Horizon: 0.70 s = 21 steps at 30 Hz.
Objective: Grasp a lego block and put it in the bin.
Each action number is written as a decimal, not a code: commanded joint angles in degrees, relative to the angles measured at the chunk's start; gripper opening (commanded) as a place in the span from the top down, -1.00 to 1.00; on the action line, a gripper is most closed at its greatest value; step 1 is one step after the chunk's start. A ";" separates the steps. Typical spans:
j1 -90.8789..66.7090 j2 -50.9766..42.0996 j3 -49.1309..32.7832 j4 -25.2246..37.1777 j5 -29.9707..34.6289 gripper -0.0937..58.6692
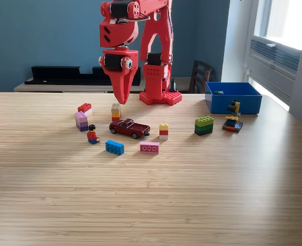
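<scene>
My red gripper (pixel 121 100) hangs pointing down over the table, its tip just above a small tan, yellow and orange lego stack (pixel 116 111). Its jaws look closed together with nothing between them. Other lego blocks lie spread below: a red one (pixel 84 107), a purple stack (pixel 81 121), a blue one (pixel 115 147), a pink one (pixel 149 147), a yellow, white and red stack (pixel 163 131) and a green stack (pixel 204 125). The blue bin (pixel 233 98) stands at the exterior view's right, far from the gripper, with a small dark piece inside.
A dark red toy car (pixel 129 128) and a small lego figure (pixel 93 135) sit among the blocks. A mixed lego build (pixel 233 119) stands in front of the bin. The arm's red base (pixel 160 96) is behind the blocks. A chair stands past the table's far edge.
</scene>
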<state>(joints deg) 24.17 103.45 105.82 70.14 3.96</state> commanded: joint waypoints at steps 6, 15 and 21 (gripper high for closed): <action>-14.33 3.08 -2.46 -0.70 -2.11 0.99; -23.47 2.81 -1.14 -1.14 -5.45 0.35; -24.17 2.81 -0.26 -1.41 -6.77 0.22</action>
<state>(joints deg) 0.53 103.45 105.82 69.17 -2.11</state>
